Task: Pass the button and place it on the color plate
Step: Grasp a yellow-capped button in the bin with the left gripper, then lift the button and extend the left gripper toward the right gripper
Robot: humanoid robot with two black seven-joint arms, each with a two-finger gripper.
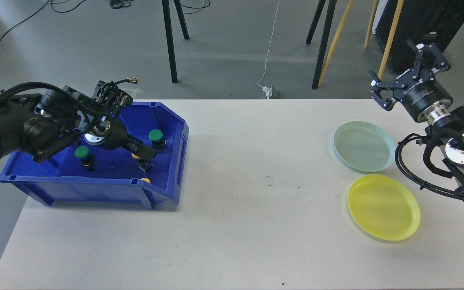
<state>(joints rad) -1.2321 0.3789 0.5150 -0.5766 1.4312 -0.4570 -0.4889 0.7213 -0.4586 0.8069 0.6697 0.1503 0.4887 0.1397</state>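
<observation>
A blue bin [95, 187] at the table's left holds several push buttons. I see a green button [156, 135], a second green button [81, 152] and a yellow button [145, 180] half hidden behind the front wall. My left gripper [143, 155] reaches down into the bin over another yellow button [135, 156], which its dark fingers mostly cover. Whether the fingers grip it does not show. My right gripper [397, 64] is open and empty, raised beyond the table's far right corner. A pale green plate [363, 146] and a yellow plate [383, 207] lie at the right, both empty.
The white table [256, 193] spans the view. Black and wooden stand legs [320, 44] and a white cable [270, 48] are on the floor behind it. My right arm's cables [417, 181] hang just right of the plates.
</observation>
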